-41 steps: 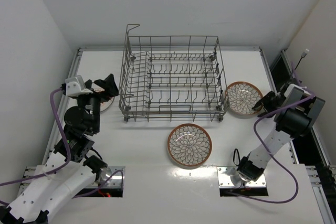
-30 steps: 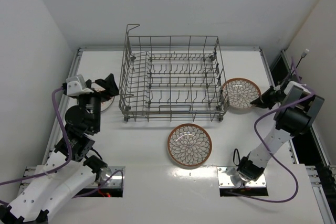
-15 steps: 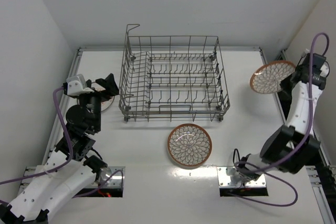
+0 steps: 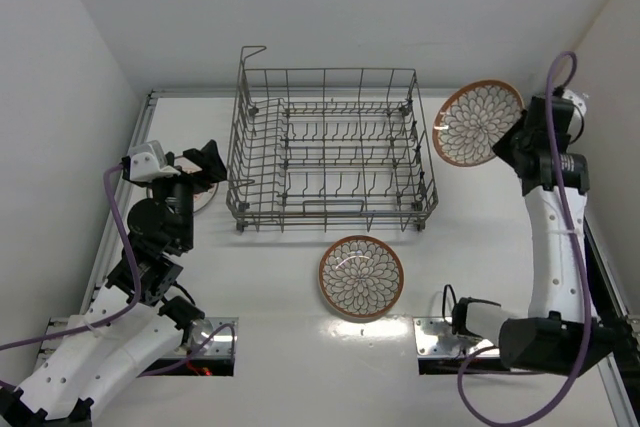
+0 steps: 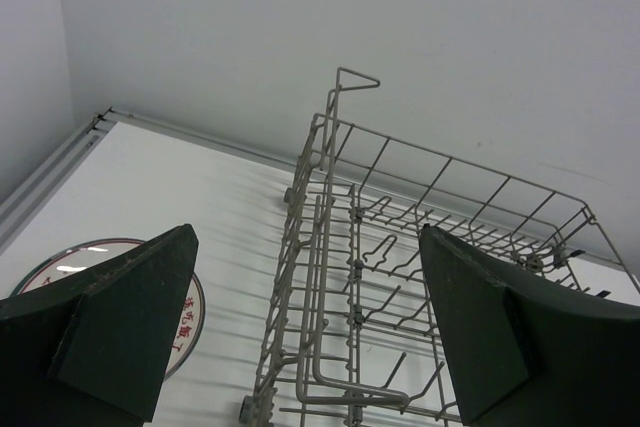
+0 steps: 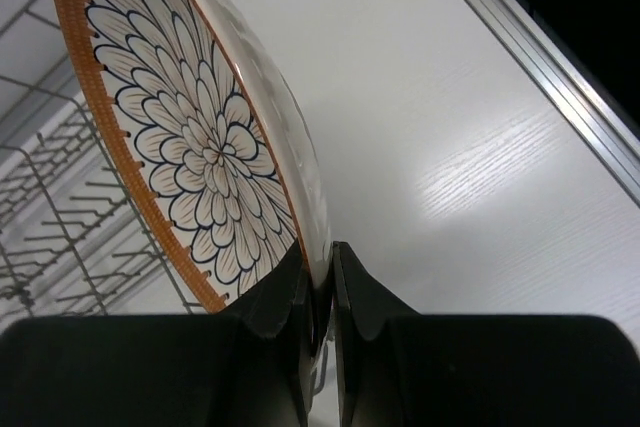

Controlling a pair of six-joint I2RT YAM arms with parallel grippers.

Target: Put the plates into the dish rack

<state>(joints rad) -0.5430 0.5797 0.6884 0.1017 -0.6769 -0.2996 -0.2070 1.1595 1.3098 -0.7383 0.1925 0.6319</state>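
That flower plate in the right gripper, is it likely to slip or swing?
Probably stiff: the plate holds shape, pinched only at its rim. Its glaze looks glossy, so it may pivot in the right gripper. Likely ceramic; it could chip against the rack.

petal plate [image 4: 477, 123] aloft beside dish rack [image 4: 328, 147], second plate [image 4: 361, 277] flat before it, third plate [image 4: 205, 199] at left

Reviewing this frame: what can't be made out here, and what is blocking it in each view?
Top view: the left plate is mostly hidden under the left gripper; its pattern is unreadable.
Left wrist view: that plate is cut by a finger; its red marks are too small to read.
Right wrist view: the held plate runs off the top edge and hides much of the dish rack.
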